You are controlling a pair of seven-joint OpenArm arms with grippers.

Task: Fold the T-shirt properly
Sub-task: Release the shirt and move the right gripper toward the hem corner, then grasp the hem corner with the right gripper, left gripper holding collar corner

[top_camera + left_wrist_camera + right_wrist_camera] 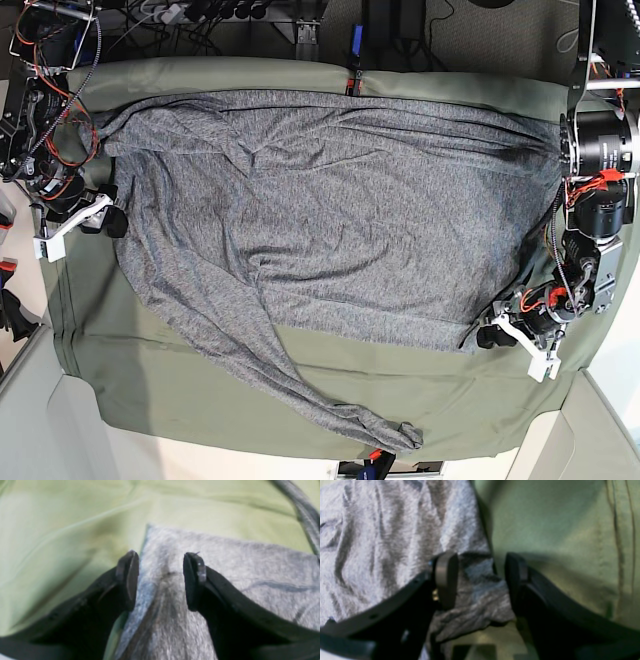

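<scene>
The heather-grey T-shirt lies spread wide over the olive table cloth, one long sleeve trailing diagonally to the front edge. My left gripper sits at the shirt's lower right corner. In the left wrist view it is open, its fingers straddling the grey cloth at its edge. My right gripper is at the shirt's left edge. In the right wrist view it is open too, with a crumpled bit of the shirt's edge between the fingers and the rest of the shirt to the left.
Cables and electronics crowd the back edge behind the table. Motor housings of the arms stand at the far left and far right. The shirt's grey sleeve crosses the left wrist view's upper right corner. The table's front edge is near the sleeve's end.
</scene>
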